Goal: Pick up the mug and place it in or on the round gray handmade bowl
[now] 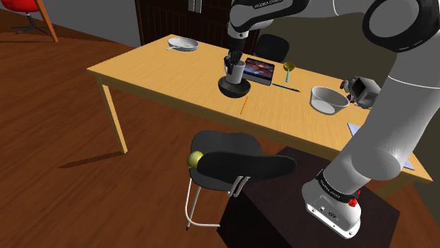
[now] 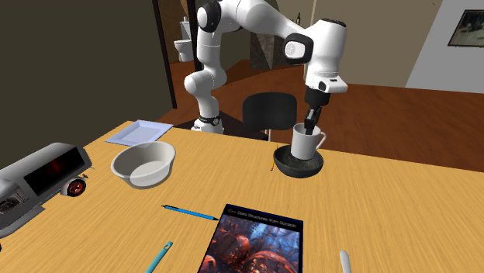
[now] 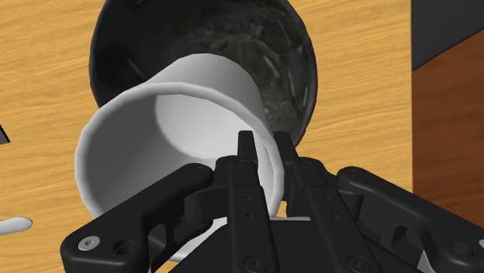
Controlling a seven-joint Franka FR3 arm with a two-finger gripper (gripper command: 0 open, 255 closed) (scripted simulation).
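— So, what is biggest here?
— The wooden table (image 1: 141,77), slanting across the shoulder view from upper left to lower right. Next is the white arm (image 1: 395,106), which rises at the lower right and reaches to the upper middle of that frame.
— And the black chair (image 1: 240,162)?
— It is at the lower middle, standing in front of the table's near edge.
— Where is the dark bowl (image 2: 299,165)?
— On the table, right of centre in the second exterior view, with a speckled inside.
— And the mug (image 2: 306,142)?
— It is white, upright, and its base is down inside the bowl's rim. The handle points to the frame's right. I cannot tell whether it rests on the bowl's floor.
— The gripper (image 2: 309,124)?
— It comes down from above, with its fingers nearly together. They pinch the mug's wall at the rim, one inside and one outside.
— Anything smaller?
— A blue pen (image 2: 190,211), lying lower left of centre
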